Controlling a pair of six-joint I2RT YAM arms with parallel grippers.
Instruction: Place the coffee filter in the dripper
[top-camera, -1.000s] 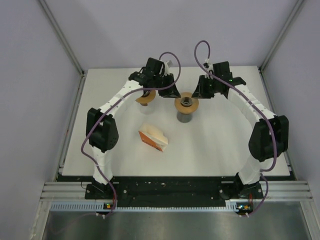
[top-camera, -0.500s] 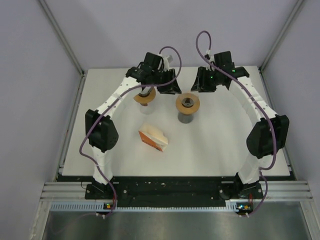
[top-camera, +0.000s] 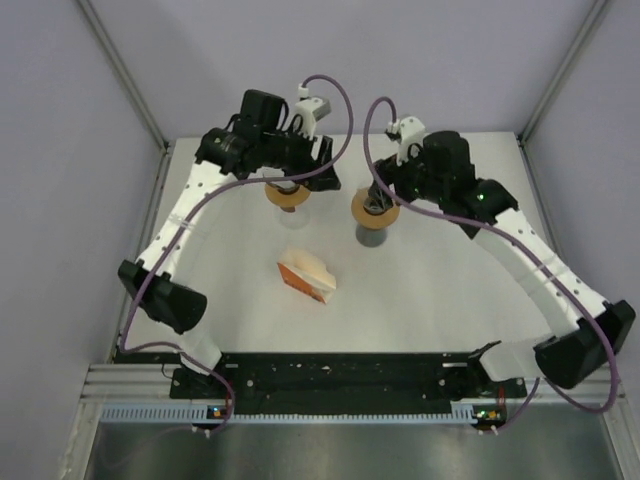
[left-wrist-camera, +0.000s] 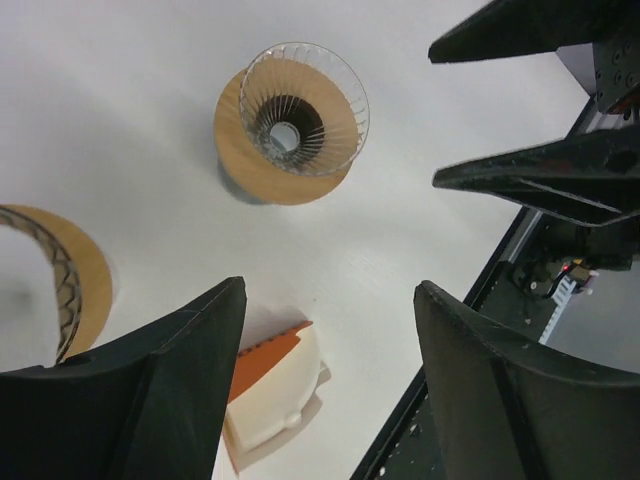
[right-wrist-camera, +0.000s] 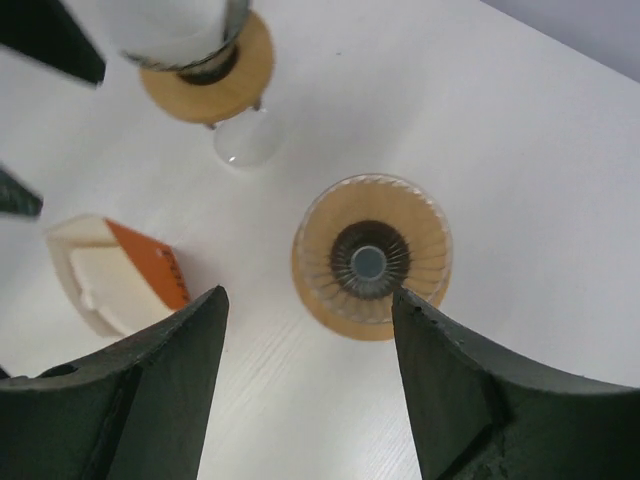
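Note:
Two glass drippers with wooden collars stand at the back of the table: a left dripper (top-camera: 287, 196) and a right dripper (top-camera: 372, 212). In the right wrist view the right dripper (right-wrist-camera: 370, 258) shows a bare ribbed cone, while the left dripper (right-wrist-camera: 205, 55) looks white on top. A cream stack of coffee filters in an orange-edged pack (top-camera: 308, 277) lies nearer the front. My left gripper (left-wrist-camera: 330, 290) hangs open and empty high above the table, near the left dripper (left-wrist-camera: 60, 270). My right gripper (right-wrist-camera: 308, 295) is open and empty above the right dripper.
The right arm's black fingers (left-wrist-camera: 560, 170) cross the upper right of the left wrist view. The black base rail (top-camera: 330, 375) runs along the near edge of the white table (top-camera: 450, 290). Grey walls close in the sides and back.
Both grippers have opened. The left arm has risen and swung leftwards; the right arm has risen too. Drippers and filter pack have not moved.

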